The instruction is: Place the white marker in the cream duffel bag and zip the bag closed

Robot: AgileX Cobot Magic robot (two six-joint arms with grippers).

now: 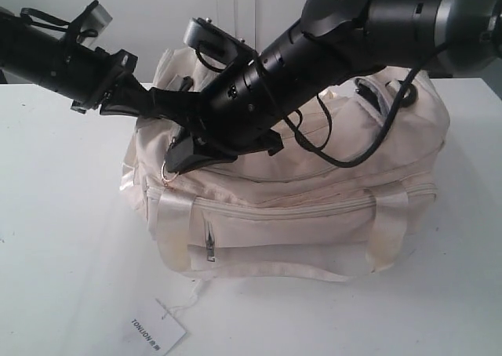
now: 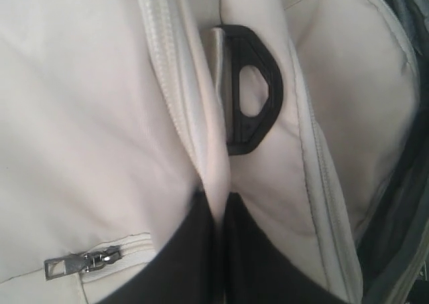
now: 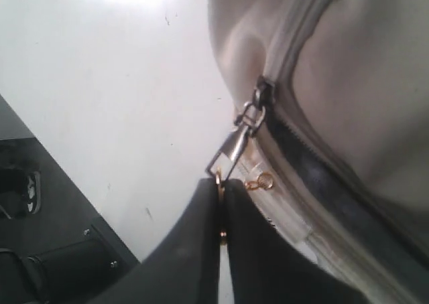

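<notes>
Pinching a fold of cream fabric at the bag's left end, the left gripper (image 2: 216, 202) has its fingers pressed together on the cream duffel bag (image 1: 314, 215), just beside a black strap ring (image 2: 258, 90); that hold should brace this end. At about 5 o'clock from it in the exterior view, the right gripper (image 3: 220, 185) reaches across the middle and is clamped on the zipper pull (image 3: 233, 146), with a small gold ring (image 3: 263, 181) hanging beside its tips. From that claw the main zipper's long axis runs along the top of the bag toward roughly 2 o'clock. The coming draw therefore likely has to travel rightward along that track, led by the right arm, which is the one on the pull. Dark lining (image 2: 402, 210) shows past the seam in the left wrist view, so the top appears not yet closed. The white marker shows in no view; it probably lies inside the bag, hidden, though this cannot be confirmed. Nothing else inside the opening can be made out.
</notes>
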